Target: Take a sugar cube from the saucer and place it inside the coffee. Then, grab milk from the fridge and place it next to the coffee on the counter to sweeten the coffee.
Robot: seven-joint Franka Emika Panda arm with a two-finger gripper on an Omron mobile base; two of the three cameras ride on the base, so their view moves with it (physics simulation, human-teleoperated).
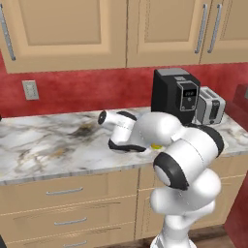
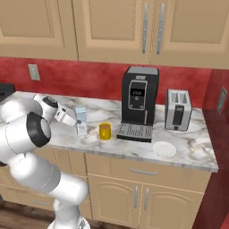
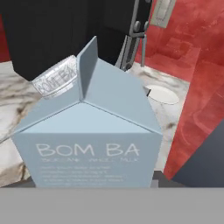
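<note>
The pale-blue milk carton stands upright on the marble counter, just left of the yellow coffee mug. My gripper reaches it from the left. In the hand view the milk sits right up close, and dark fingers press against both of its lower sides. The white saucer lies right of the mug, in front of the coffee machine, with nothing on it that I can make out. The saucer also shows behind the carton. A sliver of the mug peeks past my arm. No sugar cube is visible.
A black coffee machine and a silver toaster stand at the back of the counter, right of the mug. Tan wall cabinets hang overhead and drawers sit below. A red wall closes the counter's right end.
</note>
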